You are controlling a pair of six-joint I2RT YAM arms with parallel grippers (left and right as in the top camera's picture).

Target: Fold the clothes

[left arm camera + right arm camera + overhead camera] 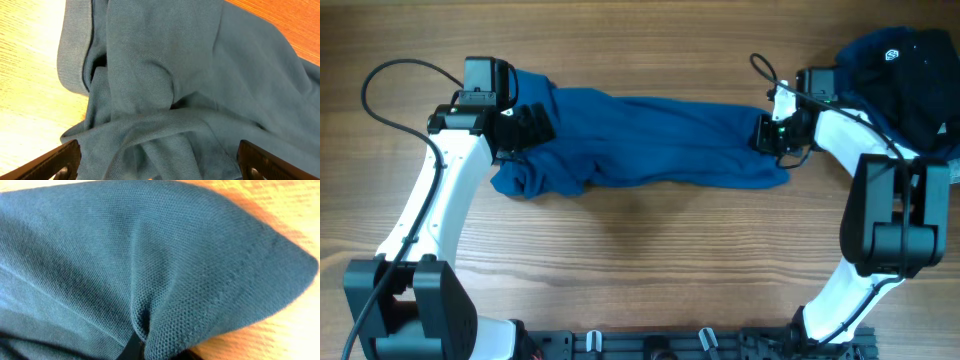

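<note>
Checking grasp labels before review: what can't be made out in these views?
Shirt collar and placket: overhead, buried in bunched folds.
Right hand fingertips: right wrist, cloth covers them.
Left hand's fingers: left wrist, tips cut off by bottom edge; cloth contact unclear.
Dark garments: overhead, cut by the right frame edge.

Looks like a robotics lab bench: wood-grain table (640, 260); two mounted arms (435, 205) on a black rail (670, 345); loose cable (375, 100).
</note>
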